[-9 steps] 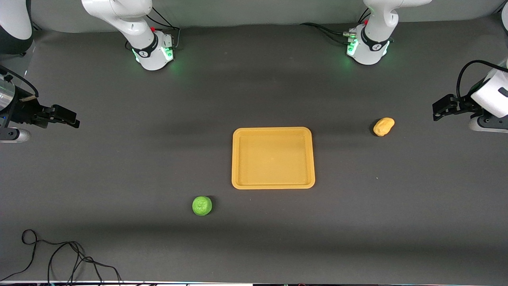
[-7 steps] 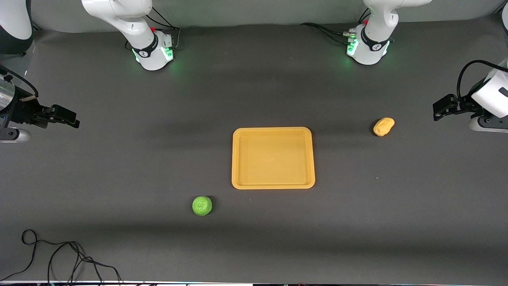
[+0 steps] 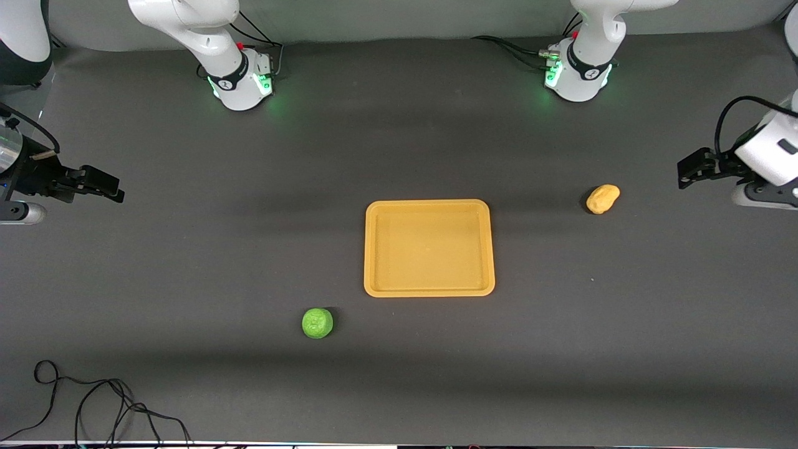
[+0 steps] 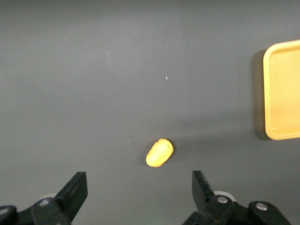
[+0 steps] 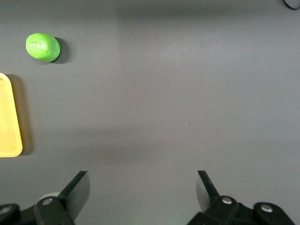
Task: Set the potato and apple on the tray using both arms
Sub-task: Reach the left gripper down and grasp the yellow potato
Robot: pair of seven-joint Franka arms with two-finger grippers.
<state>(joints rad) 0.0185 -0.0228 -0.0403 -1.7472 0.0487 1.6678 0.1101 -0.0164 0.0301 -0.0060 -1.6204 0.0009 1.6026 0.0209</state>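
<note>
The yellow-orange tray [image 3: 429, 290] lies flat at the table's middle; an edge of it shows in the left wrist view [image 4: 282, 89] and in the right wrist view [image 5: 10, 126]. The potato [image 3: 603, 198] lies on the table toward the left arm's end, apart from the tray; it also shows in the left wrist view [image 4: 159, 153]. The green apple [image 3: 317, 323] lies nearer to the front camera than the tray, toward the right arm's end, and shows in the right wrist view [image 5: 42, 47]. My left gripper [image 3: 686, 170] [image 4: 139, 187] hangs open and empty above the table's end past the potato. My right gripper [image 3: 112, 186] [image 5: 142, 185] hangs open and empty above the table's own end.
A loose black cable [image 3: 93, 399] lies on the dark table near the front edge at the right arm's end. The two arm bases [image 3: 240, 84] [image 3: 576, 78] stand along the back edge.
My left gripper has barely moved. The right gripper, potato, apple and tray have not moved.
</note>
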